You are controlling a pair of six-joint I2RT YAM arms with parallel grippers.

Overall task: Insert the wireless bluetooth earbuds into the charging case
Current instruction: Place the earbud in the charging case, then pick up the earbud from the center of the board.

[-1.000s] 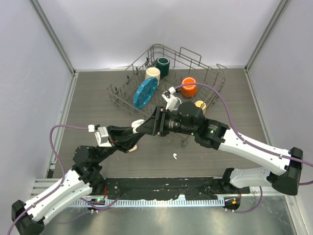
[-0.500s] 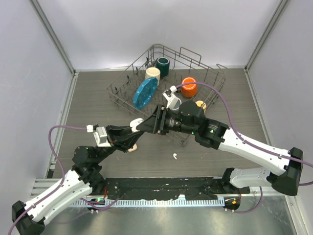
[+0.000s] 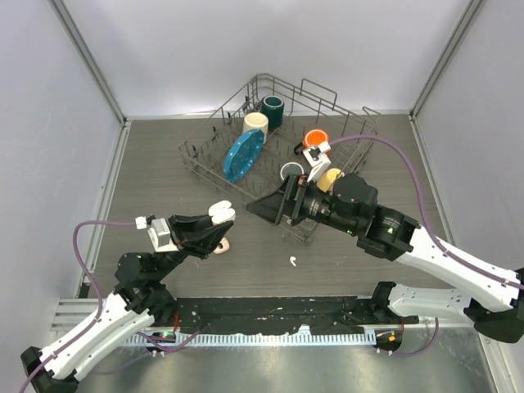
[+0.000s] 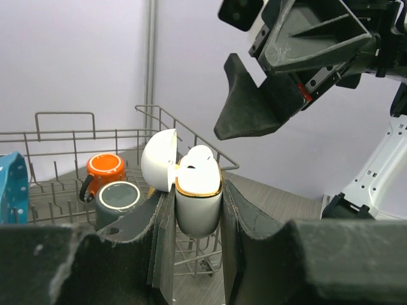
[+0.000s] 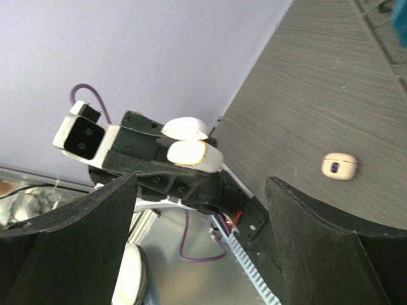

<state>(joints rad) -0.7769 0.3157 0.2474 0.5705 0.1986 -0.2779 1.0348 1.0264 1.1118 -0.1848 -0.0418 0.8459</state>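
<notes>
Upright charging case (image 4: 198, 206), open end up

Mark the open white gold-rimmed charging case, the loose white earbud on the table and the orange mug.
open white gold-rimmed charging case (image 4: 198, 210): left wrist view, front of its body.
loose white earbud (image 3: 292, 261): top external view, its middle.
orange mug (image 4: 105, 165): left wrist view, its top.

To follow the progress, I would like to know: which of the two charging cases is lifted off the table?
The white charging case, clamped in the left hand with its lid open. The beige case lies on the table.
</notes>
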